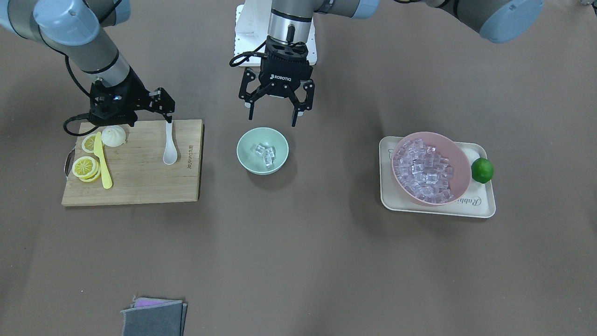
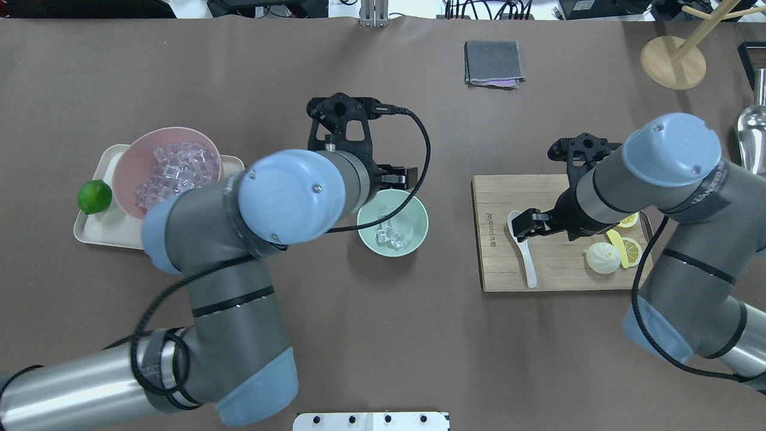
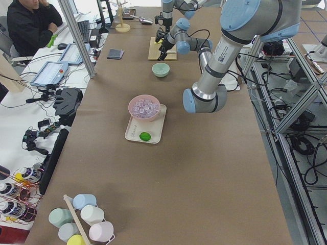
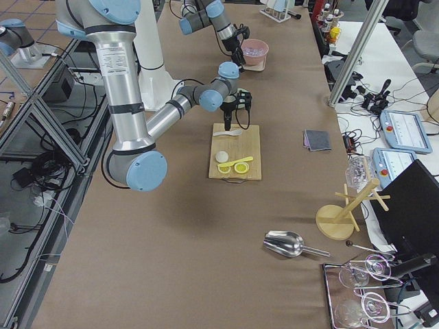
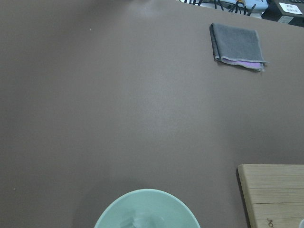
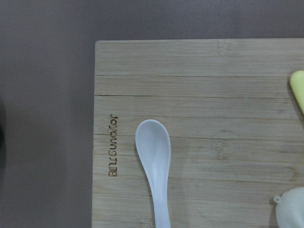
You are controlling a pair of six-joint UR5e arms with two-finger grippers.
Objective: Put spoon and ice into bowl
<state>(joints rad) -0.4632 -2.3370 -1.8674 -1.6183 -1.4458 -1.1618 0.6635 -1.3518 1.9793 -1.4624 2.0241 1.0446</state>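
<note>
Brown table [image 1: 298,261] | white spoon [image 1: 170,151] on board [image 1: 140,184] | left tool [image 1: 274,114] spread, empty | right tool [image 1: 167,113] open, empty

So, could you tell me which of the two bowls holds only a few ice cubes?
The small mint-green bowl mid-table; the pink bowl on the tray is heaped full.

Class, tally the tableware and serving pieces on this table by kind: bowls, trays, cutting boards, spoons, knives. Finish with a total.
bowls: 2, the mint-green bowl and the pink bowl
tray: 1
cutting board: 1
spoon: 1
knife: 1
Total: 6
</note>
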